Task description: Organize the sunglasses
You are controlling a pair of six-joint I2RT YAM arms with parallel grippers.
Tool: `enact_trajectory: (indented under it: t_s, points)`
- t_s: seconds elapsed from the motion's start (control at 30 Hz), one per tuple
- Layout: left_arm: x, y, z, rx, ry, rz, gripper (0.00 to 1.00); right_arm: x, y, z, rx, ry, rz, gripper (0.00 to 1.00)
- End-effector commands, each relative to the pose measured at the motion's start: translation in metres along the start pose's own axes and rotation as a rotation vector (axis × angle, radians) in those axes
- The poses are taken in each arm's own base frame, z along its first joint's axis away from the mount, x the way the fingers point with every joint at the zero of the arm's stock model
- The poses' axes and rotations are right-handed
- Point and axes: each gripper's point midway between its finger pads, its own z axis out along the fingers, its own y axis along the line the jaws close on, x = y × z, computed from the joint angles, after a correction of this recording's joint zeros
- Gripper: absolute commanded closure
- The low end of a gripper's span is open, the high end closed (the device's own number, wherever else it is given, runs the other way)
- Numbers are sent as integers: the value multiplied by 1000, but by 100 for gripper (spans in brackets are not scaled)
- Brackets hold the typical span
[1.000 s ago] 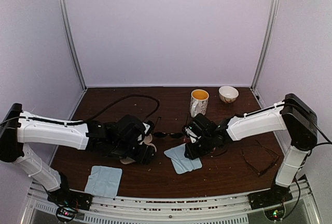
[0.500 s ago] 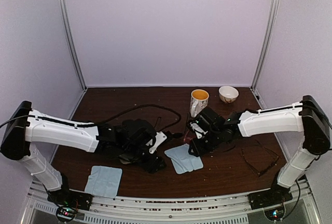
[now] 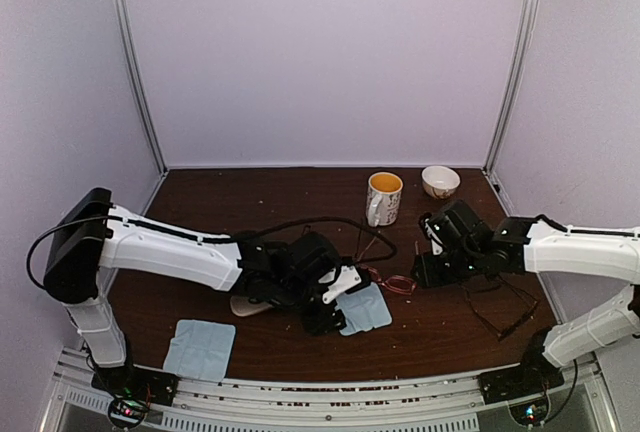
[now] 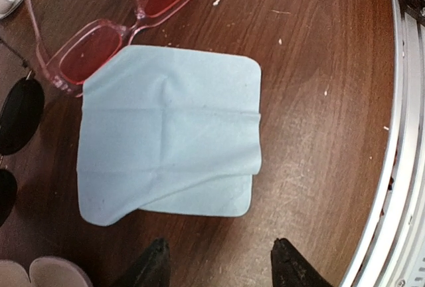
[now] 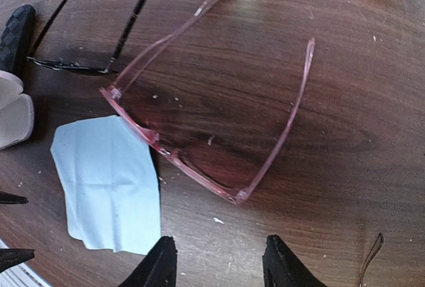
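Note:
Pink-red translucent sunglasses (image 3: 392, 283) lie on the brown table with their temples unfolded, partly under the top corner of a light-blue cloth (image 3: 366, 308). My right gripper (image 3: 424, 274) is just right of them, open and holding nothing; in the right wrist view the pink sunglasses (image 5: 199, 171) lie a little ahead of that right gripper (image 5: 219, 267). My left gripper (image 4: 222, 260) hovers open at the left edge of the cloth (image 4: 169, 134), with the pink sunglasses (image 4: 119, 31) beyond it. Black dark-lensed sunglasses (image 4: 20, 114) lie left of the cloth. A thin black-framed pair (image 3: 503, 309) rests at the right.
A pink case (image 3: 250, 304) lies open under the left arm. A second blue cloth (image 3: 200, 348) sits at the front left. A mug (image 3: 384, 197) and a bowl (image 3: 440, 181) stand at the back. The metal rail (image 4: 405, 134) runs along the table's near edge.
The right gripper has opened and drawn back to the right, and the pink sunglasses now lie on the table. The left arm has swung right over the cloth, its jaws narrowing a little.

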Motion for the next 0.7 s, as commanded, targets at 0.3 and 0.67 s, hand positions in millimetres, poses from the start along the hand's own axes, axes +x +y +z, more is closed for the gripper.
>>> enact_trajectory:
  t_s: [0.3,0.67]
  points:
    - [3,-16,35,91,107,127,52,13,-22,3,55,-4,39,54]
    - [17,-19,56,88,182,153,52,16,-23,10,58,20,26,54]
